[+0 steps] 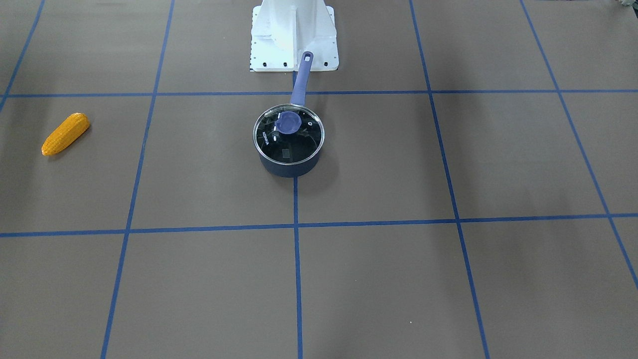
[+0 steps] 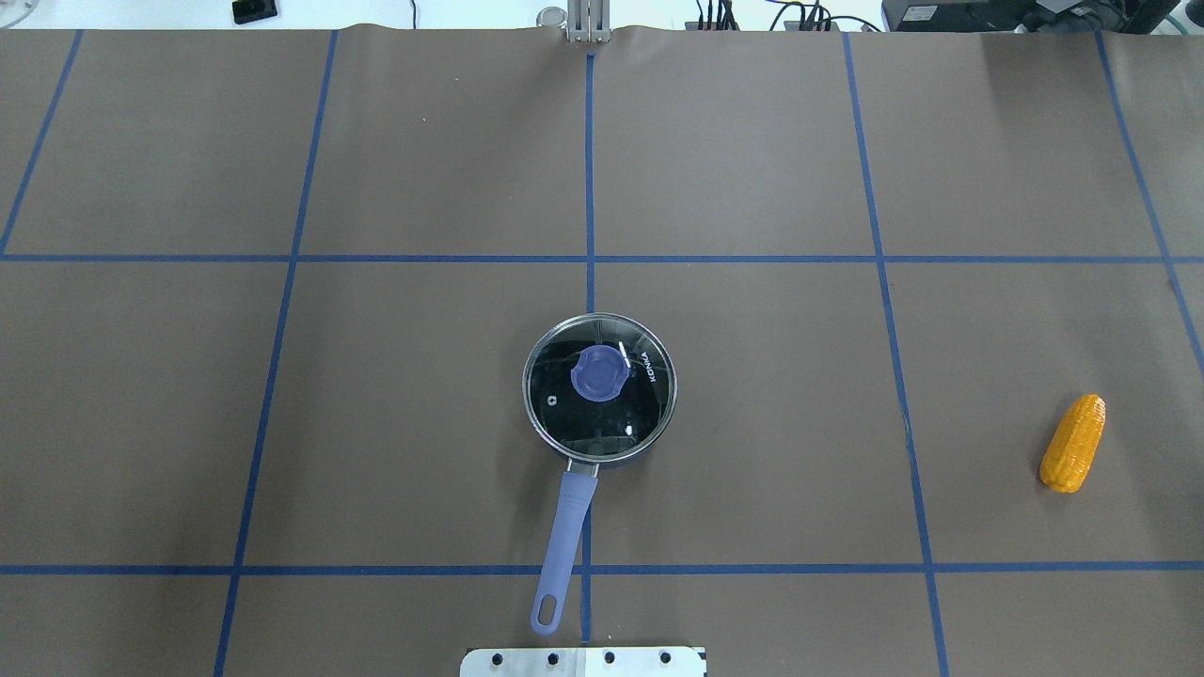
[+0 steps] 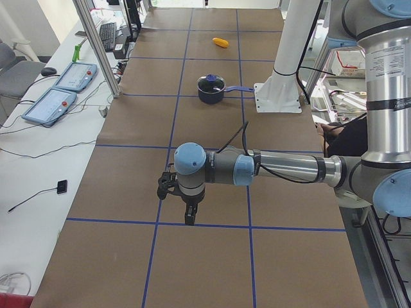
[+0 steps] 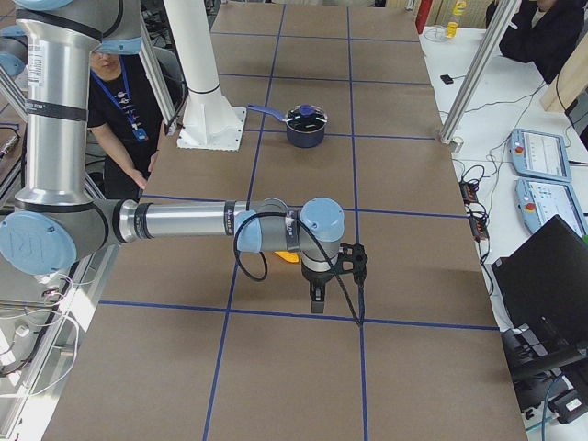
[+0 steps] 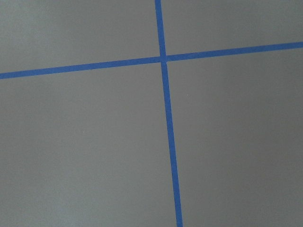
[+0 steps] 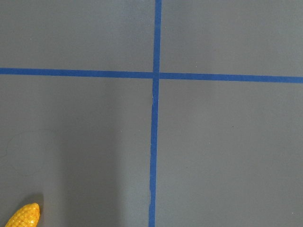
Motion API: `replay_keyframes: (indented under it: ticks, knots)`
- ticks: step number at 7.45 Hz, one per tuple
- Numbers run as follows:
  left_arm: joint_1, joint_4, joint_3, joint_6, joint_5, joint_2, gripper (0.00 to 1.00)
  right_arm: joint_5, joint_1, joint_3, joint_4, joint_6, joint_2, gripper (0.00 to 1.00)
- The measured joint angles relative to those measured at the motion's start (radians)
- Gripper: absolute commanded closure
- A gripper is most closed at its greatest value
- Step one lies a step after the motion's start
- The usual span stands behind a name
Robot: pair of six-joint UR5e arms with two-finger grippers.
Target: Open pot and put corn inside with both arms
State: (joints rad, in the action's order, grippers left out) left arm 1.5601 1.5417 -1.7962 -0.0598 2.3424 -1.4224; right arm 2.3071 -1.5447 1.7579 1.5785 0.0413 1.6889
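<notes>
The dark navy pot (image 2: pixel 628 453) stands mid-table with its glass lid (image 2: pixel 640 414) and purple knob (image 2: pixel 597 373) on it. Its long purple handle (image 2: pixel 564 527) points toward the robot's base. It also shows in the front view (image 1: pixel 289 168). The corn (image 2: pixel 1073 443) lies alone at the table's right side, also seen in the front view (image 1: pixel 65 133), and its tip shows in the right wrist view (image 6: pixel 21 217). The left gripper (image 3: pixel 190 217) and right gripper (image 4: pixel 317 299) hang above the table at its ends, far from the pot. I cannot tell whether they are open or shut.
The white base block (image 1: pixel 294 35) stands just behind the pot's handle. Blue tape lines (image 2: pixel 590 259) grid the brown table. Tablets (image 3: pixel 61 90) lie on the side bench. A person (image 4: pixel 115 92) stands beside the robot.
</notes>
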Motion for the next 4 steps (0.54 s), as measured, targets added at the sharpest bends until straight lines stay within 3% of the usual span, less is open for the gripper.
replay_keyframes:
  ticks: [4]
  knots:
    - [-0.001, 0.0, -0.005, 0.007, 0.006, -0.001, 0.01, 0.0, 0.0, -0.001, 0.0, 0.0, 0.0, 0.0]
